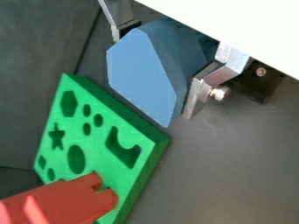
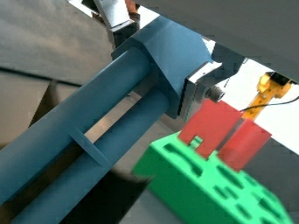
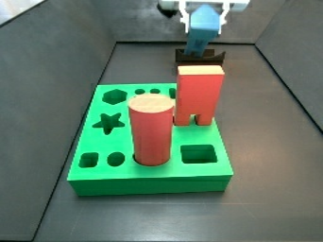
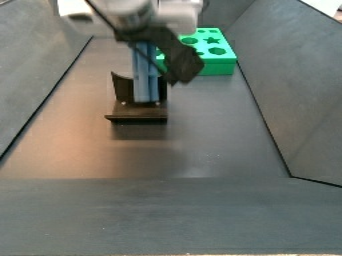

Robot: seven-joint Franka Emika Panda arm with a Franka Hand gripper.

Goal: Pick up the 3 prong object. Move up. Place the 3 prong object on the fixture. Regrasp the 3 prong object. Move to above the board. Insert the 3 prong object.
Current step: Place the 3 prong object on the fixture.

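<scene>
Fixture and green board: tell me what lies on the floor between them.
Nothing: in a side view, bare dark floor separates the fixture from the board. The gripper holds the 3 prong object over the fixture.

Your side views face each other across the board (image 3: 151,142): one sits close, looking over it toward the fixture (image 3: 199,58); the opposite one looks from beyond the fixture (image 4: 136,105), board (image 4: 201,52) far behind. Both wrist views ride the gripper (image 1: 158,74) (very close), catching the board's corner (image 2: 211,188) below.
</scene>
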